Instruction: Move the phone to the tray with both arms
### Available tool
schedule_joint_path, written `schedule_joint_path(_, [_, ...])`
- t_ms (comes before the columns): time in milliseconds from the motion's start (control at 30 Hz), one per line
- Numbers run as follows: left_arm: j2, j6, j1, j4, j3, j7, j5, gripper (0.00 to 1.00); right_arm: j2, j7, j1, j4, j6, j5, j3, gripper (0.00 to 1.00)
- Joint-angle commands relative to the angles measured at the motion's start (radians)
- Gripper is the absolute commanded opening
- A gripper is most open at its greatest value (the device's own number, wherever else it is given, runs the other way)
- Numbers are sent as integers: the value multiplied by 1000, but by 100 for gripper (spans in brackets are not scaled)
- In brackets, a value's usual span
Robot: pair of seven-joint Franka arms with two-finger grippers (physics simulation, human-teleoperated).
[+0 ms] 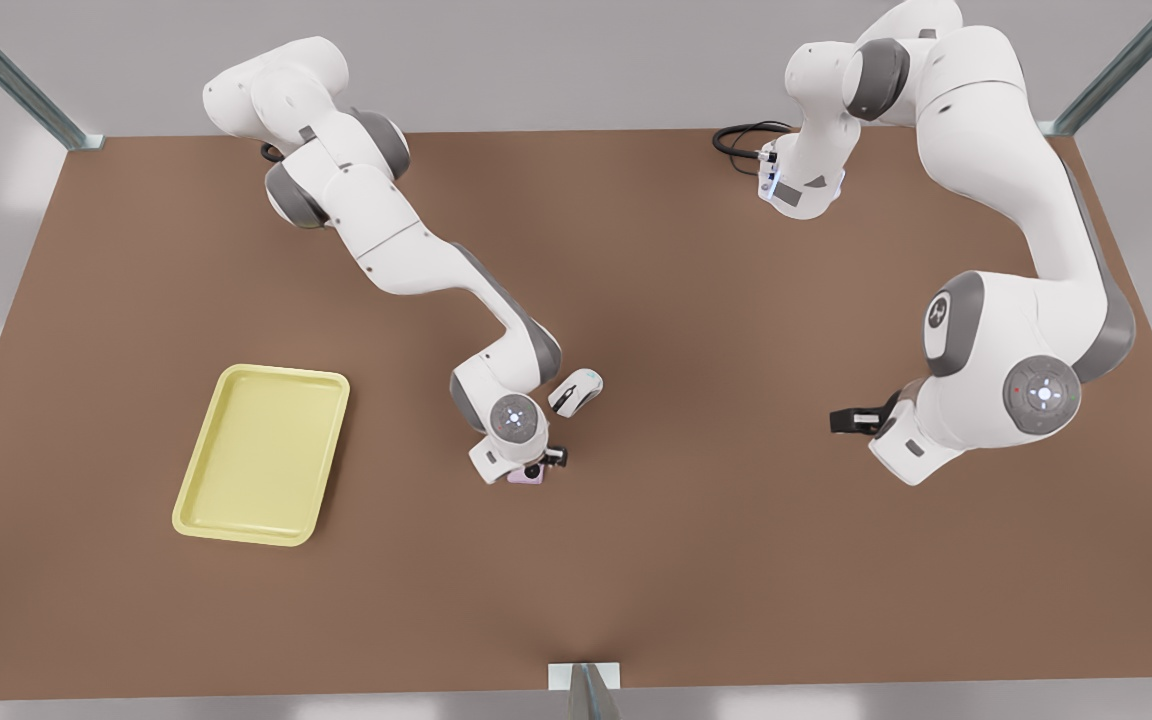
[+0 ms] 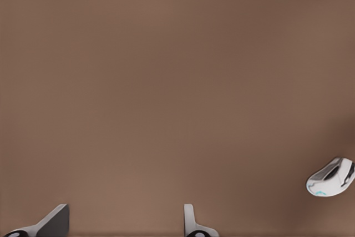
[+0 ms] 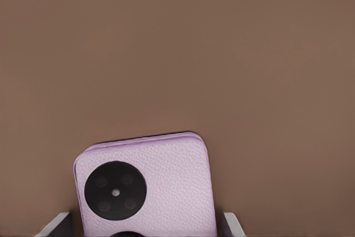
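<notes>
**Straddling the phone, tray yet to reach**

Hovering low over the brown bench (image 1: 696, 560), my right claw (image 1: 528, 470) has its two fingertips on either side of the small pink, leather-textured phone (image 3: 145, 190). In the right wrist view the phone's edges sit just inside both fingertips (image 3: 232, 226); I cannot tell whether they are pressing on it or only bracketing it. The phone appears to lie flat on the bench, black camera circles up, so I judge a grip across its narrow sides is the only way to lift it.

A white computer mouse (image 1: 576, 391) lies just beside this arm's wrist, near the phone but apart from it. I must not mistake it for the target.

My left claw (image 1: 851, 421) waits, well apart at the front view's right, fingers spread wide over bare bench.

The pale yellow rectangular tray (image 1: 198, 478) sits at the front view's left, apart from the phone, holding nothing.
</notes>
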Motion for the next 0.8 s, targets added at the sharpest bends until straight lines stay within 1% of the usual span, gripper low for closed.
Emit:
schedule_joint_path(0, [-1, 12, 1, -1, 0, -12, 1, 100, -3, -97, 0, -8, 24, 0, 1, 100])
schedule_joint_path(100, [-3, 12, 1, -1, 0, -12, 1, 100, -4, -120, -3, -8, 22, 2, 3, 100])
schedule_joint_path(167, [-3, 11, 1, -1, 0, -12, 1, 100, -6, -120, -3, -8, 22, 2, 4, 98])
schedule_joint_path(200, [-3, 11, 1, -1, 0, -12, 1, 100, -6, -120, -3, -8, 22, 2, 4, 95])
schedule_joint_path(233, [-3, 11, 0, -1, 0, -12, -1, 100, -6, -120, -3, -7, 22, 2, 4, 84])
schedule_joint_path(267, [-3, 11, 1, -1, 0, -12, -1, 100, -6, -120, -3, -7, 21, 2, 4, 84])
schedule_joint_path(300, [-3, 11, 1, -1, 0, -12, -1, 100, -6, -120, -3, -7, 21, 0, 4, 79])
schedule_joint_path(333, [-3, 11, 0, -1, 0, -12, 1, 100, -6, -120, -3, -7, 21, 2, 4, 77])
schedule_joint_path(533, [-5, 11, 0, 0, 0, -12, -1, 100, -12, -117, -2, -8, 21, 2, 6, 77])
schedule_joint_path(567, [-5, 11, 1, 0, 0, -12, -1, 100, -33, -117, -3, -25, 21, 2, 6, 77])
schedule_joint_path(600, [-5, 11, 0, 0, 0, -22, -2, 100, -64, -117, -11, -56, 21, 2, 6, 77])
schedule_joint_path(667, [-5, 11, 0, 0, 0, -29, -2, 100, -167, -197, -80, -189, 39, 0, 6, 77])
schedule_joint_path(733, [-5, 12, 0, 0, -2, -29, -1, 100, -314, -316, -196, -447, 202, -6, 3, 78])
schedule_joint_path(767, [-5, 12, 0, 0, -2, -29, -2, 100, -372, -325, -233, -517, 202, -20, 0, 77])
